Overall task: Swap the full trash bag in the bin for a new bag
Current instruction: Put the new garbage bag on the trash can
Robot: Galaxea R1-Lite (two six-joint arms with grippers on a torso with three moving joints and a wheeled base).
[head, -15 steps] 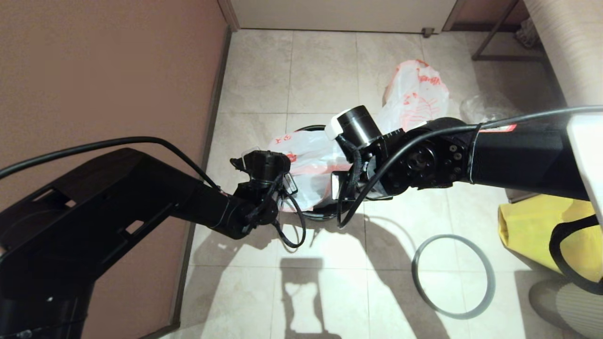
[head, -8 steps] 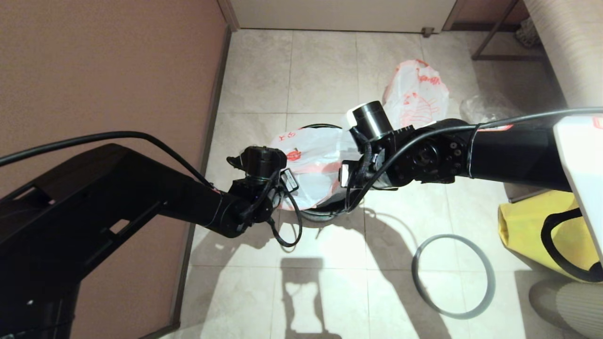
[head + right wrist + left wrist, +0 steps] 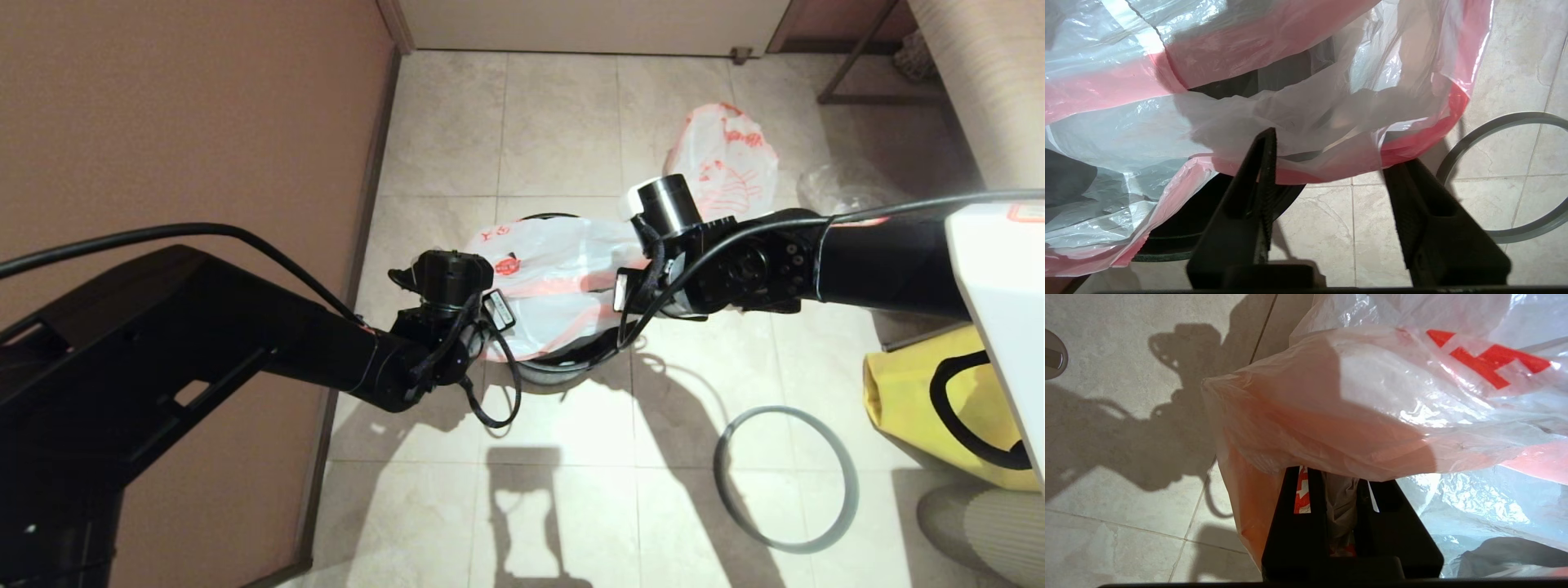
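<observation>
The new bag (image 3: 555,273), thin white plastic with red print and a pink band, lies stretched across the mouth of the black bin (image 3: 563,371). My left gripper (image 3: 1340,473) is shut on a bunched fold of the bag's left edge. At the bag's right edge my right gripper (image 3: 1333,149) stands open; the pink hem (image 3: 1412,143) lies across its fingertips and bare floor shows between the jaws. The bin's dark rim (image 3: 1167,245) shows under the bag. The full trash bag (image 3: 722,159) sits on the floor beyond the bin.
The grey ring (image 3: 784,478) lies flat on the tiles, near right of the bin, also in the right wrist view (image 3: 1527,117). A yellow fabric bag (image 3: 931,392) is at the right, a clear bag (image 3: 841,188) by the full one. A brown wall (image 3: 188,122) runs along the left.
My right arm has swung to the right and farther away, and the new bag is spread wider over the bin. The left arm has shifted slightly left, still gripping.
</observation>
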